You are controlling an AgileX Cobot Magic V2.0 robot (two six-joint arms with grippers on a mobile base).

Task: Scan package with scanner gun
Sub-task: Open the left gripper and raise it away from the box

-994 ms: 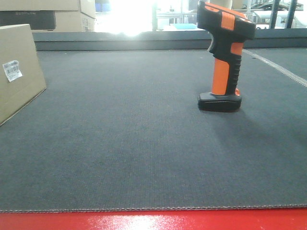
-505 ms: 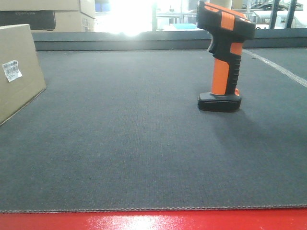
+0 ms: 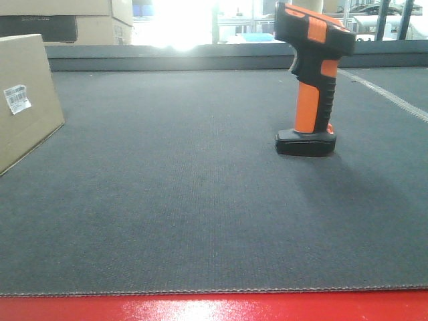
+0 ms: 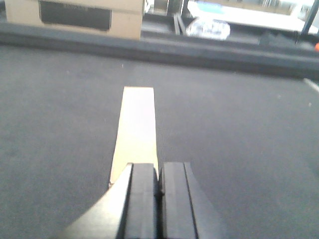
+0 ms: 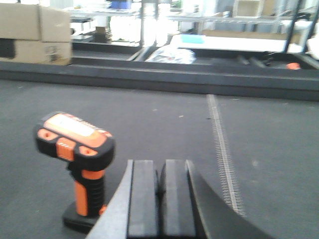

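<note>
Here we see a big dark gray mat [image 3: 187,200] that covers almost the whole table, with a red edge [image 3: 214,307] at the front. At the far left stands the package [image 3: 23,100], a tan box with a small white label [image 3: 17,98] on its side. In the left wrist view it shows as a long tan strip straight ahead of our left claw [image 4: 159,199], whose two black pads are pressed together with nothing between them. The scanner gun [image 3: 311,80] stands upright on its black foot, well apart from the box. Our right claw [image 5: 159,199] is pressed closed too, holding nothing, with the scanner just beside it to the left.
</note>
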